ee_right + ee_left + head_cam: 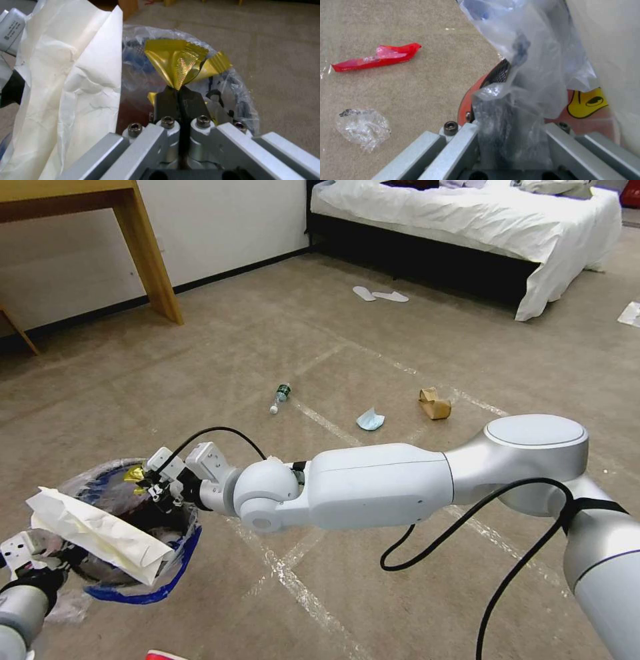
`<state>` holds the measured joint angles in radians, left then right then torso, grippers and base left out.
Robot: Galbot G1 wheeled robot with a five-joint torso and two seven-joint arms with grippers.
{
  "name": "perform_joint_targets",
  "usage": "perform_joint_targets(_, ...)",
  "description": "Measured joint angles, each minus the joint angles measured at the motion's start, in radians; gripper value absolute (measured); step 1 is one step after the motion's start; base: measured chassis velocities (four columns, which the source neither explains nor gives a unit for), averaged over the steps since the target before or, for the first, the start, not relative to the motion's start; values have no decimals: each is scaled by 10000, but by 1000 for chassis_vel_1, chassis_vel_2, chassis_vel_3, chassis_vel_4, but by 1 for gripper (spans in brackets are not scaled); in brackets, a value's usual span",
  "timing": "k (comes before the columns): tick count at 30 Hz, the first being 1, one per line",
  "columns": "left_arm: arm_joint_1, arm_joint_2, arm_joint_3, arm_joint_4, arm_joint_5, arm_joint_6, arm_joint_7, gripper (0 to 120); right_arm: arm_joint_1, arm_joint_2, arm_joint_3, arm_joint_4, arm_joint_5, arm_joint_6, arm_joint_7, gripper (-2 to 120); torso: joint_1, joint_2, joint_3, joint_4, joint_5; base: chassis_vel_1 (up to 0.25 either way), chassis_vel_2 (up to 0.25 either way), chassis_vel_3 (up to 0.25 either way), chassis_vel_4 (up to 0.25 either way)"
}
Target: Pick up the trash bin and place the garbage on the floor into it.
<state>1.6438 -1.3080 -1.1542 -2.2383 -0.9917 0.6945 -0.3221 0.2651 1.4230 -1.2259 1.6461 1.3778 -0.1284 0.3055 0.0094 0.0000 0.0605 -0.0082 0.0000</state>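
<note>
Our right claw [178, 96] pinches the yellow packet [180, 62] above the bin [133, 533]; our left claw [510, 140] clamps its rim. The white paper [100, 533] across the opening could deflect the packet onto the floor [333, 347].

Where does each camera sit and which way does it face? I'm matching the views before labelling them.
Head view: on the robot's head, looking forward and down at the floor; the right arm reaches across to the trash bin, the left gripper at its rim.
Left wrist view: on the left wrist, facing the bin's liner in its fingers, a red wrapper beyond.
Right wrist view: on the right wrist; right gripper pinches a yellow packet over the bin.
Shared: bin, white paper.
</note>
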Motion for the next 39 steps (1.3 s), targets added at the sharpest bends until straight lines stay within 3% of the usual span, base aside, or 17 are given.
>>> perform_joint_targets(25, -186, 43, -23, 186, -40, 0, -30, 0, -571, -229, -292, 314, -151, -41, 363, 1, -1, 0, 0, 0, 0, 0, 0, 0, 0)
perform_joint_targets(27, -188, 46, -4, 206, -40, 0, -31, 0, -598, -249, -292, 307, -160, -41, 368, 12, 0, -1, 0, 0, 0, 0, 0, 0, 0)
perform_joint_targets(31, -191, 66, -3, 205, -42, 5, -31, 0, -613, -248, -293, 295, -167, -41, 383, 22, 0, 0, 0, 0, 0, 0, 0, 0, 0)
perform_joint_targets(33, -192, 95, -15, 206, -67, 17, -34, 0, -614, -238, -291, 292, -165, -45, 389, 33, 0, 0, 0, 0, 0, 0, 0, 0, 0)
perform_joint_targets(39, -181, 93, -28, 205, -77, 20, -36, 0, -607, -235, -286, 278, -164, -57, 388, 50, 0, 0, 0, 0, 0, 0, 0, 0, 0)
